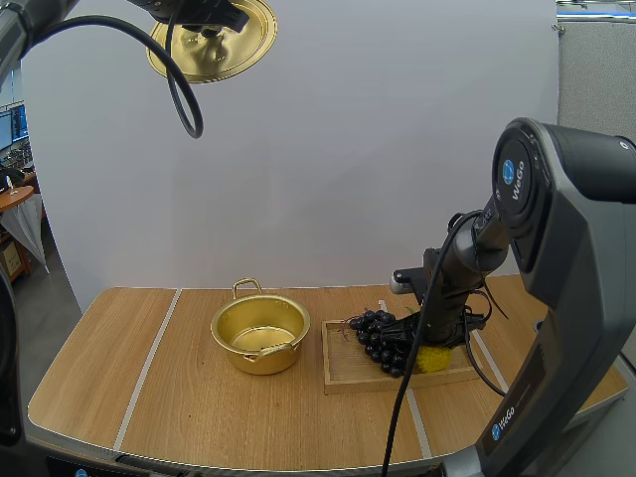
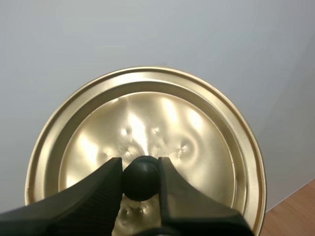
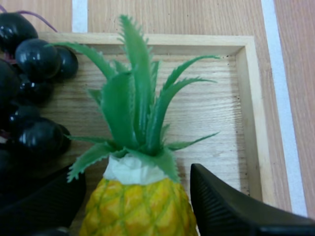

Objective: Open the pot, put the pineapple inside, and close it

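One open pot [image 1: 260, 333] sits mid-table in the high view, with the tray [image 1: 343, 383] at its three o'clock. The right arm [image 1: 566, 248] hides most of the pineapple [image 1: 430, 359] there. Left wrist view: the left gripper [image 2: 140, 169] clamps the knob [image 2: 140, 181] of the lid [image 2: 197, 132]. Right wrist view: the right gripper [image 3: 134, 174] is spread astride the pineapple, whose base is cut off.

The lid [image 1: 214, 55] hangs high, leaving the pot [image 1: 260, 323] open above; grapes [image 1: 380, 336] crowd the pineapple [image 3: 138, 206].
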`<action>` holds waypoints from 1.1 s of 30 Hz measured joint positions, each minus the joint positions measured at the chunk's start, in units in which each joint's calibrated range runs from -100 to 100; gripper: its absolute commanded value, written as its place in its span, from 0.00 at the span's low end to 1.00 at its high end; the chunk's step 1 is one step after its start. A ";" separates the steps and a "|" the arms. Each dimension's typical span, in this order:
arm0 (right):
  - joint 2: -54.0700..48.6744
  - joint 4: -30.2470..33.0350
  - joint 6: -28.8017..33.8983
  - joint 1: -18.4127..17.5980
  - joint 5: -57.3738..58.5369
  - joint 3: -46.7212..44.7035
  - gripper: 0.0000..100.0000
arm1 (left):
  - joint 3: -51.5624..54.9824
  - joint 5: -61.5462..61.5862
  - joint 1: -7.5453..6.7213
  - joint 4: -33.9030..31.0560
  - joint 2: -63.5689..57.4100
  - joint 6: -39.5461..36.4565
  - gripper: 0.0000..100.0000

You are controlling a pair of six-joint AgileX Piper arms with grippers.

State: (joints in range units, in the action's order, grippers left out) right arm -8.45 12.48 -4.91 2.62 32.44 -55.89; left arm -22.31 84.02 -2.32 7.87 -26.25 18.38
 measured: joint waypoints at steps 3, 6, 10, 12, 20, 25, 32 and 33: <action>0.00 0.00 0.00 0.00 0.00 0.00 1.00 | 0.00 0.00 0.00 0.00 0.00 0.00 0.00; 0.00 0.00 0.00 0.00 0.00 0.00 1.00 | 0.00 0.00 0.00 0.00 0.00 0.00 0.00; 0.00 0.00 0.00 0.00 0.00 0.00 0.84 | 0.00 0.00 0.00 0.00 0.00 0.00 0.00; 0.00 0.00 0.00 0.00 0.00 0.00 0.46 | 0.00 0.00 0.00 0.00 0.00 0.00 0.00; -0.15 -0.53 0.00 0.00 0.33 0.00 0.00 | 0.00 0.00 0.00 0.00 0.00 0.00 0.00; -4.85 -1.04 0.00 0.00 0.42 0.00 0.00 | 0.00 0.00 0.00 0.00 0.00 0.00 0.00; -19.84 -1.34 -0.93 -0.56 2.68 2.35 0.00 | 0.00 0.00 0.00 0.00 0.00 0.00 0.00; -21.48 -1.71 -1.39 -0.96 3.19 3.10 0.00 | 0.00 0.00 0.00 0.00 0.00 0.00 0.00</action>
State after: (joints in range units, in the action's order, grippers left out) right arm -29.93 10.77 -6.30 1.66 35.63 -52.79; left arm -22.31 84.02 -2.32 7.87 -26.25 18.38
